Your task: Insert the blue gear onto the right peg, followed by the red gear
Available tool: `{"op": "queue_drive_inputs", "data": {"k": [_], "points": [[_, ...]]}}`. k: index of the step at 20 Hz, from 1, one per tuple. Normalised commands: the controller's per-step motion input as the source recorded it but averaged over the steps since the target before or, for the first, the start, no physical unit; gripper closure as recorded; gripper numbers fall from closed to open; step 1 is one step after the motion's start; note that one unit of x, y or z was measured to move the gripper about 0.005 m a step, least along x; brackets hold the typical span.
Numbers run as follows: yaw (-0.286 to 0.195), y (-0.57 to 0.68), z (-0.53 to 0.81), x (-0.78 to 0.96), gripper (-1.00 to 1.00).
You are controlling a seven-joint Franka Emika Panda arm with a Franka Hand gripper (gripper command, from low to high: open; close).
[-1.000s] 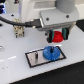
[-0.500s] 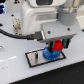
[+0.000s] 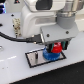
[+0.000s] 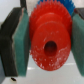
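Observation:
My gripper (image 3: 56, 48) is shut on the red gear (image 3: 57, 46) and holds it just above the blue gear (image 3: 49, 54). The blue gear lies flat on the grey plate with a black border (image 3: 35, 59), toward the exterior view's right end. In the wrist view the red gear (image 4: 49, 44) fills the middle, clamped between the two teal pads (image 4: 21, 42), with its centre hole showing. The toothed blue gear (image 4: 54, 6) peeks out beyond it. The right peg is hidden by the gears and my gripper.
The white arm body (image 3: 35, 17) and a black cable (image 3: 15, 39) hang over the white table (image 3: 15, 70) behind the plate. The plate's other end, at the exterior view's left, is grey with a peg standing on it.
My gripper has moved down with the red gear, from well above the plate to just over the blue gear. The blue gear and the plate have not moved.

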Motion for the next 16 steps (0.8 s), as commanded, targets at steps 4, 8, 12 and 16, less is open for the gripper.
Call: {"op": "queue_drive_inputs", "data": {"k": [4,8,12,16], "points": [[0.000,-0.05,0.08,0.01,1.00],[0.000,-0.14,0.08,0.05,1.00],[0.000,-0.26,-0.14,0.19,1.00],[0.000,-0.24,-0.15,0.22,1.00]]}}
